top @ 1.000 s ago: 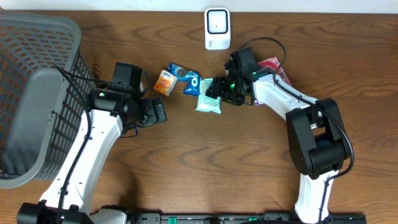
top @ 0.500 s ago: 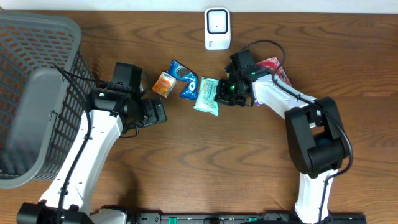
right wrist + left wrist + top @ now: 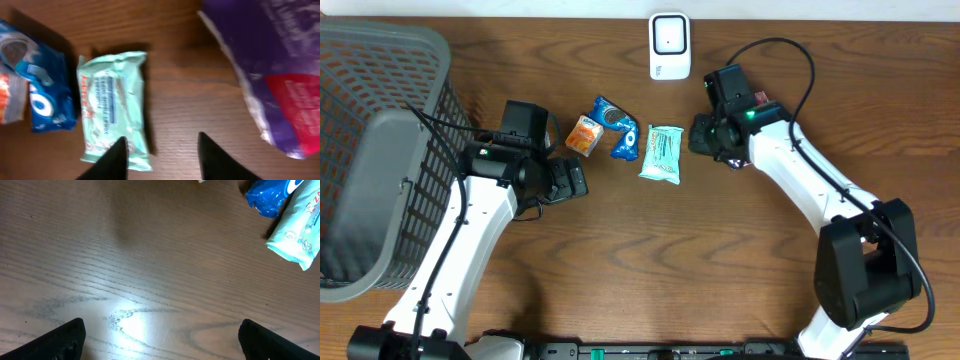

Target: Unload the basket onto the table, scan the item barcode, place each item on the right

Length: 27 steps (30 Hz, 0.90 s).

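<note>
The green packet [image 3: 661, 153], taken here to be the item for scanning, is laid flat on the table [image 3: 650, 260], toward the far edge and a little nearer than the scanner [image 3: 670, 45], which is stood at the middle of that edge. The right gripper [image 3: 162, 142] is held just beside the packet's right side. Its fingers are spread, and the green packet's right edge and bare wood are seen between them. The left gripper [image 3: 161, 326] is held over bare wood left of the packets, its fingers spread wide and empty.

A blue packet [image 3: 617, 127] is found close by the green packet's left side, with an orange packet [image 3: 585, 133] beyond it. Blue and green are seen from overhead not to touch. A purple packet [image 3: 270, 75] is partly covered by the right arm near the far edge. A basket [image 3: 380, 150] is set at the left edge.

Several faults may be expected from here. The packet is thin and soft, so it could be pushed along the wood rather than caught if the fingers are closed too high. The blue packet could be dragged along if the grip is taken too far left. The purple packet could be swept aside by the arm. No barcode can be made out on the upper face, so the wrong side might be shown to the scanner.
</note>
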Each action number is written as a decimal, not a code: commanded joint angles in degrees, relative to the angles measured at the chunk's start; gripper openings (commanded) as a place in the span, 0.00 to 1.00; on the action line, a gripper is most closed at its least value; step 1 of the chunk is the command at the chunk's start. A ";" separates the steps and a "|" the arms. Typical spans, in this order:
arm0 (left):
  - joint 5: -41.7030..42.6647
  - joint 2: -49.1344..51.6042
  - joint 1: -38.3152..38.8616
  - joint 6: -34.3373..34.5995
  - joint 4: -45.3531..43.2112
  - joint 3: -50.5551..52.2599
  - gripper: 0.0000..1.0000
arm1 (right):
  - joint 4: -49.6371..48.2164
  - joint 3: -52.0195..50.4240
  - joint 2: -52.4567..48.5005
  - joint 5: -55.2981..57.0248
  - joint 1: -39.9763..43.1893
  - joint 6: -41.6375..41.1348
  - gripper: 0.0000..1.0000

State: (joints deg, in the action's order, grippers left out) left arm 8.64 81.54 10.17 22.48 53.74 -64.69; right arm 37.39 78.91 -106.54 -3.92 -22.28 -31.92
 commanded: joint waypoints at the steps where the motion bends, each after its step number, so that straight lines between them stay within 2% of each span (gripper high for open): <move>1: -0.35 0.13 -0.09 -0.31 0.20 0.46 0.98 | -1.97 0.24 0.02 1.90 -4.96 0.72 0.56; 8: -0.35 0.13 -0.09 -0.31 0.20 0.46 0.98 | -5.88 0.24 -3.74 17.27 -13.99 -2.78 0.57; 11: -0.35 0.13 -0.09 -0.31 0.22 0.46 0.98 | -8.44 0.24 -6.88 19.23 -15.98 -2.56 0.58; 14: -0.35 0.13 -0.09 -0.31 0.20 0.46 0.98 | -11.96 0.24 -11.41 19.37 -17.20 1.09 0.60; 18: -0.35 0.13 -0.09 -0.31 0.20 0.46 0.98 | -11.37 0.24 -14.60 20.52 -17.22 1.14 0.59; 20: -0.35 0.13 -0.09 -0.31 0.20 0.46 0.98 | -10.73 0.26 -14.88 20.57 -16.96 1.14 0.51; 22: -0.35 0.13 -0.09 -0.31 0.20 0.46 0.98 | -10.08 0.26 -14.86 20.70 -16.59 1.38 0.38; 25: -0.35 0.13 -0.09 -0.31 0.20 0.46 0.98 | -7.89 0.26 -14.86 21.59 -15.56 1.36 0.14; 27: -0.35 0.13 -0.09 -0.31 0.20 0.46 0.98 | -7.15 0.28 -14.86 18.80 -14.75 1.33 0.04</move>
State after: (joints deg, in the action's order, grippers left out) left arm 8.64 81.54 10.17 22.50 53.71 -64.69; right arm 28.53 79.92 -119.61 17.32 -39.09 -30.70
